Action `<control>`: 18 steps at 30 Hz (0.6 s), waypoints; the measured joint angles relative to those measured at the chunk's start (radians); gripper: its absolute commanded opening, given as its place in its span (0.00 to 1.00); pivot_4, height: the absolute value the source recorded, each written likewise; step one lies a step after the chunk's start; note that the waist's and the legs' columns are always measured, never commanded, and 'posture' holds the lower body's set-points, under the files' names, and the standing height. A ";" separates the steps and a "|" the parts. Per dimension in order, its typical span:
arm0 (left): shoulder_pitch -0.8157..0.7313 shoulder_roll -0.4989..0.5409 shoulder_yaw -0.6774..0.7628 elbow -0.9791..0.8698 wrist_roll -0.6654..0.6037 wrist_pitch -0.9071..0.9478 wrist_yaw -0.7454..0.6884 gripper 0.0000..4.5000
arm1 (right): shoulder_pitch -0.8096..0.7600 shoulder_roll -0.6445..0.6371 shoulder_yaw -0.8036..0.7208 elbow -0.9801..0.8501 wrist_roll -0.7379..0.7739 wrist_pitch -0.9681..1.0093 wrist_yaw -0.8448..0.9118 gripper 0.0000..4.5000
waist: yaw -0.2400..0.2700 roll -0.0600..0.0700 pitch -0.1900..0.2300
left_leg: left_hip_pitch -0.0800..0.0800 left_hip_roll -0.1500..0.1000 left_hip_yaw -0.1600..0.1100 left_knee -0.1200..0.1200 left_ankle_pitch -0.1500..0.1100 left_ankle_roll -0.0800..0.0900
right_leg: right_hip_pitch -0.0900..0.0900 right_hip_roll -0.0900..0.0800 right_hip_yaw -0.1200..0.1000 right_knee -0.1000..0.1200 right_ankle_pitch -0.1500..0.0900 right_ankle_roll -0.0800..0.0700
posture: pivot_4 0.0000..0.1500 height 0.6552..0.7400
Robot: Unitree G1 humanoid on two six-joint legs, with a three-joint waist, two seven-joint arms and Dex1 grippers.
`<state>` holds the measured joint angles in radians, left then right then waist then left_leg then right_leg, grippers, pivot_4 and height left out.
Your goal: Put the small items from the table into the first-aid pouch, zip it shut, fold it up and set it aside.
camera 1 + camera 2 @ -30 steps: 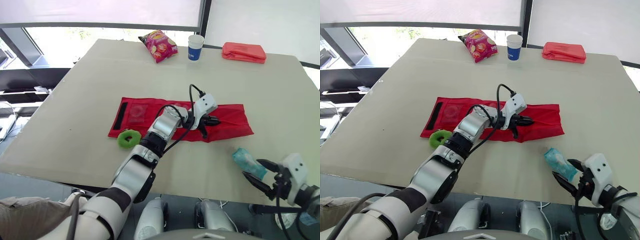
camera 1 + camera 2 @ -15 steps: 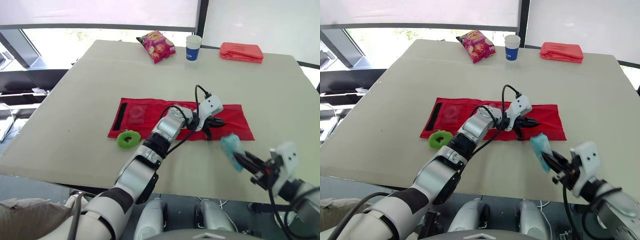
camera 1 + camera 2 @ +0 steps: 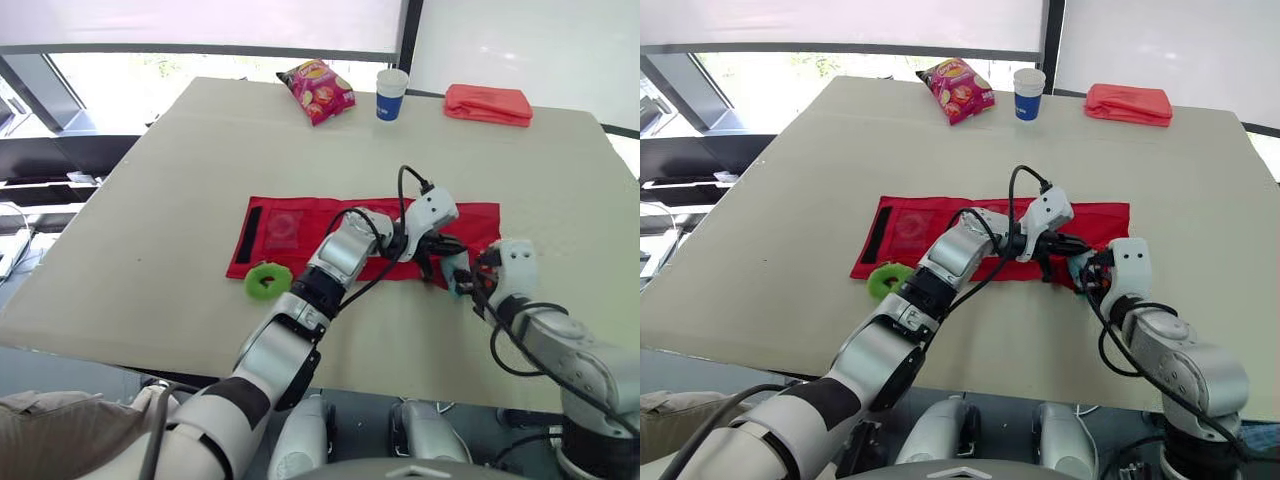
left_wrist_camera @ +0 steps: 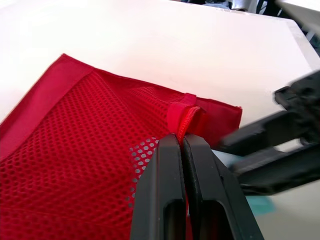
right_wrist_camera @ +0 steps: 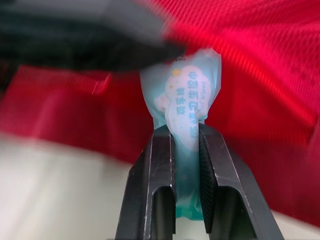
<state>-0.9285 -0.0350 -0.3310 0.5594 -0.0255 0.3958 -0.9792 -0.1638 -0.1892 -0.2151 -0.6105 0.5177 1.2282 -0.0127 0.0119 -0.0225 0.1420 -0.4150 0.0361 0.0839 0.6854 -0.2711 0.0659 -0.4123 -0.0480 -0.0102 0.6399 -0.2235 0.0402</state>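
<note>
Right wrist view, right end effector (image 5: 186,131) clamped on blue packet (image 5: 187,95), left end effector (image 4: 181,140) pinching red pouch (image 4: 75,150) edge

Left arm stretched forward, left gripper (image 4: 180,141) pinched on the pouch (image 3: 320,210) — right gripper (image 5: 185,134) beside it, fingers (image 5: 159,165) clamping a packet (image 5: 186,97).

Red mesh first-aid pouch (image 3: 320,210) lying flat, unfolded on a table (image 3: 150,200); green ring (image 3: 257,284) just beside its near edge, teal packet (image 5: 187,105) at its right end.
</note>
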 measured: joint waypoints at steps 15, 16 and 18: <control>0.004 -0.005 0.010 0.027 -0.006 0.016 0.005 0.00 | 0.094 -0.120 0.028 -0.034 0.003 -0.143 0.152 0.87 | 0.000 0.002 0.000 | -0.002 -0.001 0.000 -0.001 0.000 0.000 | 0.000 0.000 0.000 -0.002 0.000 0.002 | 1.00 1.00; -0.001 -0.004 0.010 0.038 -0.007 0.013 0.004 0.00 | 0.129 -0.143 0.003 -0.097 0.037 -0.134 0.180 0.79 | 0.000 0.002 0.000 | -0.001 0.000 0.000 -0.001 0.000 0.000 | 0.000 0.000 0.000 -0.002 0.000 0.002 | 1.00 1.00; -0.004 0.000 0.011 0.045 -0.007 0.011 0.004 0.00 | 0.174 -0.177 -0.023 -0.175 0.085 -0.127 0.226 0.67 | -0.004 0.001 0.000 | -0.001 0.000 0.000 -0.002 0.000 0.000 | 0.000 0.001 0.001 -0.002 0.000 0.002 | 1.00 1.00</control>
<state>-0.9328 -0.0350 -0.3200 0.6048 -0.0322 0.4064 -0.9756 0.0101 -0.3657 -0.2385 -0.7858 0.6030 1.1017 0.2131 0.0083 -0.0211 0.1425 -0.4156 0.0365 0.0835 0.6837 -0.2714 0.0663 -0.4121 -0.0466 -0.0093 0.6375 -0.2232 0.0421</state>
